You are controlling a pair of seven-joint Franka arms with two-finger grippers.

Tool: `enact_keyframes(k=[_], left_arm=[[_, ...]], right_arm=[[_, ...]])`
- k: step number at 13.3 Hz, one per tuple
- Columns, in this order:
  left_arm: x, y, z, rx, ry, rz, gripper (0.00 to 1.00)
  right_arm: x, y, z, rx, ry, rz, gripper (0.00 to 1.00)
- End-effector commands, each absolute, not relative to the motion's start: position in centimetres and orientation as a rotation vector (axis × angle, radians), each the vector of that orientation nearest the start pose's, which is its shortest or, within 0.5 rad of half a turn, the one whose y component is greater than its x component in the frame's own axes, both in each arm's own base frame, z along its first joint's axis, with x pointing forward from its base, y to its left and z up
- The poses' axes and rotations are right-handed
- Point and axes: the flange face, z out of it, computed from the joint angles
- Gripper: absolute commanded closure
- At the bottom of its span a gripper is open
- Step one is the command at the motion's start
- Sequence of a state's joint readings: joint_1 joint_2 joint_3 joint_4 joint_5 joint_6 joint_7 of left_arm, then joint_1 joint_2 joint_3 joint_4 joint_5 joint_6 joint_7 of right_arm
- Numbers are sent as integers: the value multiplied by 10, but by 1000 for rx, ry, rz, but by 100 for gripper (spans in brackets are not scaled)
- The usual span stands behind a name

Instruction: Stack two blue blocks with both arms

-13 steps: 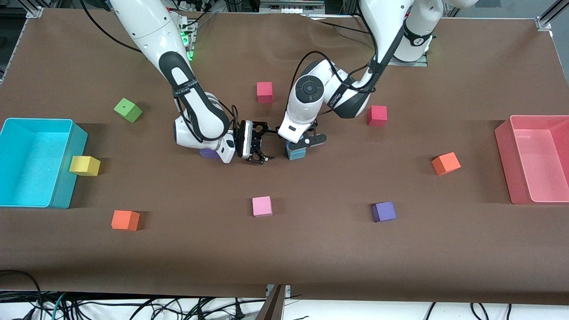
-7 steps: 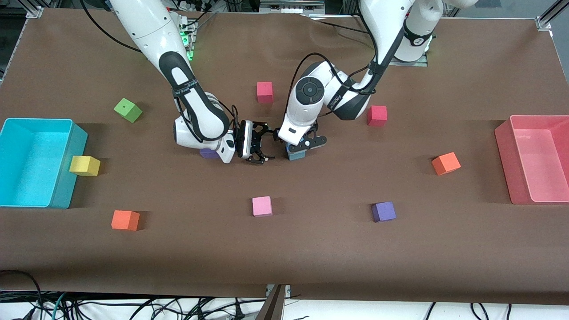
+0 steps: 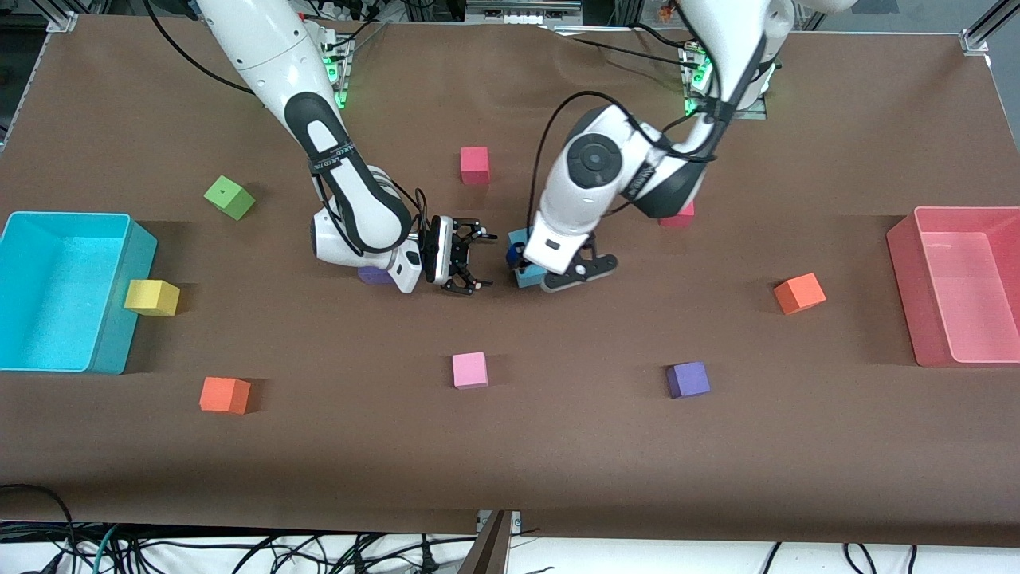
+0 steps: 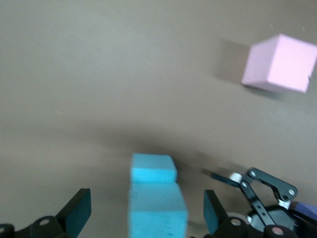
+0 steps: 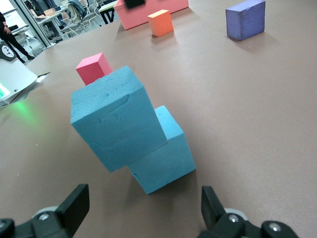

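We count 2 blue blocks (image 5: 133,144) stacked mid-table, top one skewed. Left gripper (image 3: 562,271) over them, fingers released, at 3 o'clock; right gripper (image 3: 466,259), released, at 9. Also 2 red, 2 orange, 2 purple cubes; 1 pink cube (image 3: 469,370) at 6 o'clock.

brown table (image 3: 558,462) carries scattered foam cubes, a cyan bin (image 3: 60,291) and a pink bin (image 3: 960,283).
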State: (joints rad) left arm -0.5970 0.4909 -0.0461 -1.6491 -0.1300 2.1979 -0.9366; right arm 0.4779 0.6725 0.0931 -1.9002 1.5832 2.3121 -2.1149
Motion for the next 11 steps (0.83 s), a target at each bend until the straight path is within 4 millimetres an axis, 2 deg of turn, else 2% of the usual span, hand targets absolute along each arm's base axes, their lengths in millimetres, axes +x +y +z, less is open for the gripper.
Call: enact_keyframes(k=[1,3,5,8,11], left_arm=[[561,-348,383,-3177,-575,119,0],[569,-298,414,-3180,-407,181,0],[576,-246,445,-3178,-348,216,0],[566,-185,495,-3181,-148,266,0],[560,-130,532,-3138,81,208,0]], right_arm=[[507,349,139,-1708,-1337,-684,0],[508,349,140,-1708,-1337,-687,0],[508,350,142,-1705,-1337,-688,0],[508,349,141,-1707,-1335,-687,0],[509,348,141,-1708,-1337,-689,0]])
